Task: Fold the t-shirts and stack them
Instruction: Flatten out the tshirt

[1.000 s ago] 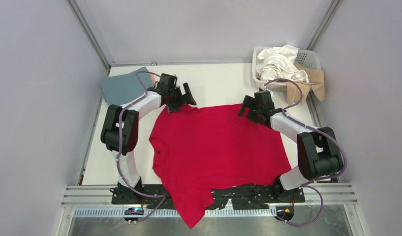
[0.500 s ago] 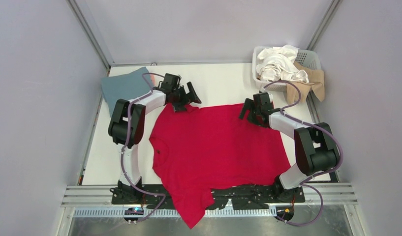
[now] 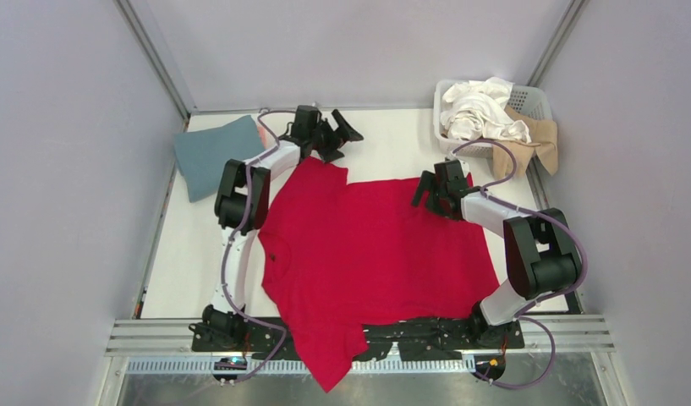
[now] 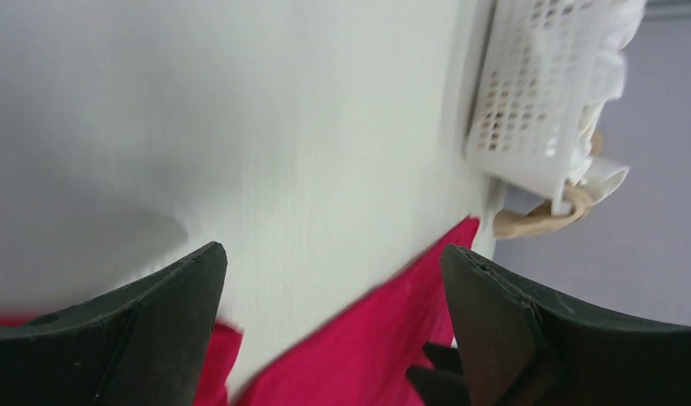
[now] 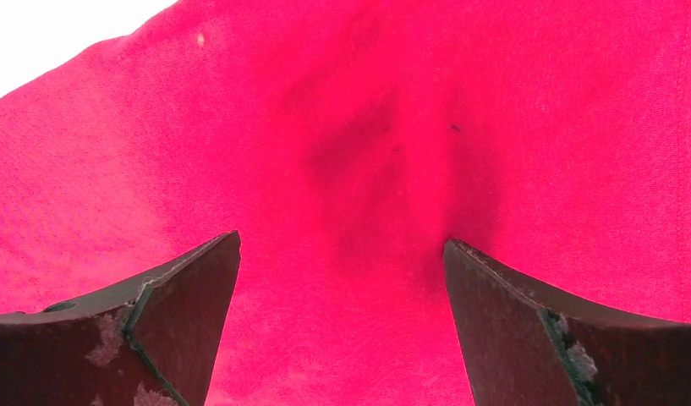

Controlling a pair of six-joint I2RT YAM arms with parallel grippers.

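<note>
A bright red t-shirt (image 3: 375, 254) lies spread flat on the white table (image 3: 384, 144), one sleeve hanging over the near edge. My left gripper (image 3: 342, 135) is open above bare table just beyond the shirt's far left sleeve, holding nothing. In the left wrist view the left gripper (image 4: 329, 254) looks across the table, with the red t-shirt (image 4: 367, 355) low between its fingers. My right gripper (image 3: 426, 189) is open over the shirt's far right corner. In the right wrist view the right gripper (image 5: 342, 241) has only the flat red t-shirt (image 5: 367, 127) beneath it.
A folded teal-blue t-shirt (image 3: 208, 152) lies at the table's far left corner. A white slotted basket (image 3: 534, 99) at the far right holds a white t-shirt (image 3: 481, 110) and a tan t-shirt (image 3: 528, 148) draped over its rim. The same basket (image 4: 528, 93) shows in the left wrist view.
My left gripper has left the red shirt's far left sleeve and swung toward the back of the table, still open. The right gripper has barely moved.
</note>
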